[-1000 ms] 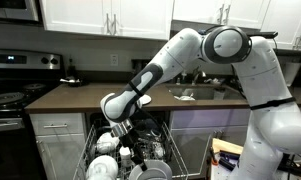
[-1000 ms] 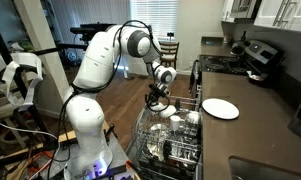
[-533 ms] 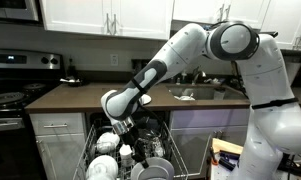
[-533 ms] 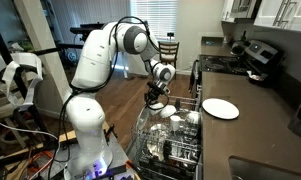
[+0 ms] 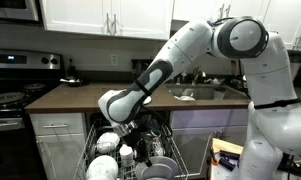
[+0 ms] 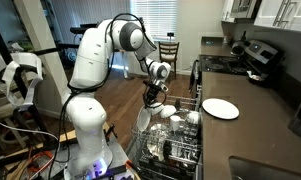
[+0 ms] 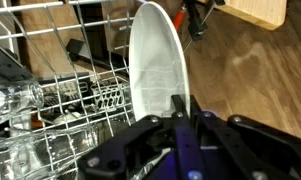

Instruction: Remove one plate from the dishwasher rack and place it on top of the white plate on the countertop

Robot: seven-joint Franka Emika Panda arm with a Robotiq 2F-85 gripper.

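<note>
My gripper [image 7: 187, 112] is shut on the rim of a white plate [image 7: 155, 62], held on edge beside the tines of the dishwasher rack [image 7: 50, 90]. In an exterior view the gripper [image 6: 150, 97] holds this plate [image 6: 142, 120] at the outer side of the rack [image 6: 175, 148]. The small white plate [image 6: 220, 108] lies flat on the dark brown countertop [image 6: 265, 130], well away from the gripper. In an exterior view the gripper [image 5: 130, 124] hangs low over the rack [image 5: 110, 162], in front of the countertop [image 5: 80, 96].
White bowls [image 6: 176, 114] and a clear glass [image 7: 15, 100] sit among the tines. A stove [image 5: 5, 100] adjoins the countertop and a sink [image 5: 195, 92] is set in it. Wooden floor [image 7: 250, 70] lies beside the rack. A chair [image 6: 168, 50] stands further back.
The arm has shifted a little and the held plate has come up and out toward the rack's outer side. The plate on the countertop has not moved.
</note>
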